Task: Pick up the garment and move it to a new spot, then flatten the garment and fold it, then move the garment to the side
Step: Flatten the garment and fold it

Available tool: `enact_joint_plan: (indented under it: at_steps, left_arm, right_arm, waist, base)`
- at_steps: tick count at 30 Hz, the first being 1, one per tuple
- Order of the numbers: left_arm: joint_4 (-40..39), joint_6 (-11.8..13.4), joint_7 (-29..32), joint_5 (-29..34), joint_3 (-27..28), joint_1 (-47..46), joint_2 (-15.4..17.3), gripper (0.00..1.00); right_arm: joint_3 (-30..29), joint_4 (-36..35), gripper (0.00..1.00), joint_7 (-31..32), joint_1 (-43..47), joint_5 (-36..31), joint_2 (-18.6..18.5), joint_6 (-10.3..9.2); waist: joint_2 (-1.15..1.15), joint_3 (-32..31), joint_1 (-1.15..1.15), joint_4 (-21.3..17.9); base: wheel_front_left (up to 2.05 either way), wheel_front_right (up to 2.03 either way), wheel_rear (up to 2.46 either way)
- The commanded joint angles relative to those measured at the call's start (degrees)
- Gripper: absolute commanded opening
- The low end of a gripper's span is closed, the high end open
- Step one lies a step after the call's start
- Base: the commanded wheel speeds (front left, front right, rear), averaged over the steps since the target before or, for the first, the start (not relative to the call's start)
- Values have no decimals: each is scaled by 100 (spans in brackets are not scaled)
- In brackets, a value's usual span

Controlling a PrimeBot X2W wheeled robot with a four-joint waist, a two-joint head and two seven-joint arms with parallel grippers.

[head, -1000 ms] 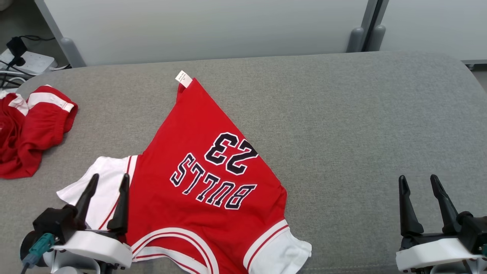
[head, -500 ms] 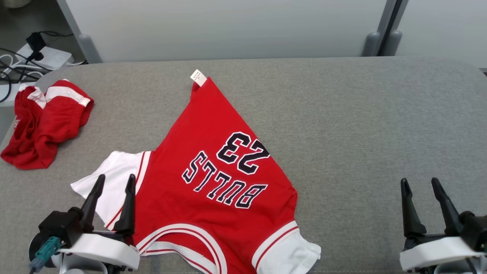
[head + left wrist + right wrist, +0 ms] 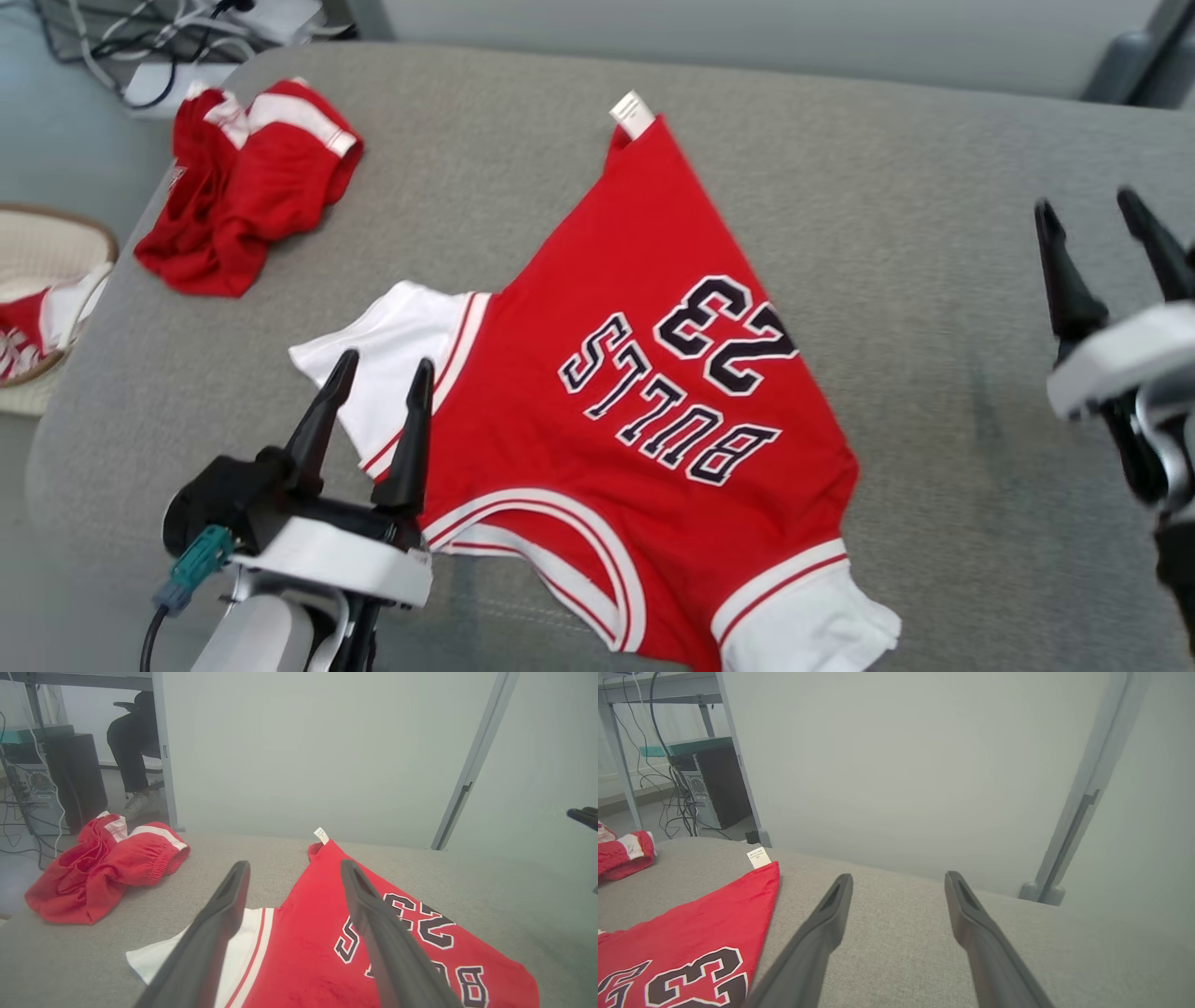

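Pick-up probably pending: left jaws wide by the jersey (image 3: 644, 392) sleeve (image 3: 392, 345) at 8 o'clock, right jaws wide, empty; pinch cloth next.

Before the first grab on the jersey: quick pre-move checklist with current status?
1. Left pincer open and holding nothing: ok.
2. Right pincer open and holding nothing: ok; it hangs over the bare grey surface, away from the jersey.
3. Left pincer lined up with the white sleeve: ok in the head view; contact with the cloth: cannot tell.
4. Nothing lying on the jersey: ok; the red shorts sit apart at the far left.
5. Jersey flat: not ok; it lies doubled into a triangle, tag at the far tip.
6. Room for a new spot: ok, on the robot's right.
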Motion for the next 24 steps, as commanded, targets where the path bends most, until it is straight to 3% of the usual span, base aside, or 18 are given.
enact_joint_plan:
  at_steps: [1, 9, 16, 24]
  left_arm:
    - [-204, -42, -59, 86, 195, -371, 44, 100]
    - [-323, -338, -59, 304, 112, -906, -513, 100]
    - [-347, -630, -59, 419, 49, -1146, -931, 100]
    - [-561, -664, -59, 465, 259, -1010, -1031, 100]
  right_arm:
    - [301, 1, 100, 129, -431, 66, -181, 41]
    - [1493, 1062, 100, 983, -2352, 529, -743, 41]
    - [2328, 1940, 100, 1443, -3486, 961, -947, 41]
    - [3409, 2755, 100, 1607, -4262, 1355, -637, 41]
  waist:
    - [0, 386, 0, 388]
    - [0, 1103, 0, 1331]
    - [0, 1622, 0, 2102]
    - [0, 2026, 0, 2176]
  base:
    - [0, 0, 0]
    - [0, 0, 0]
    - [0, 0, 0]
    - [-4, -4, -4]
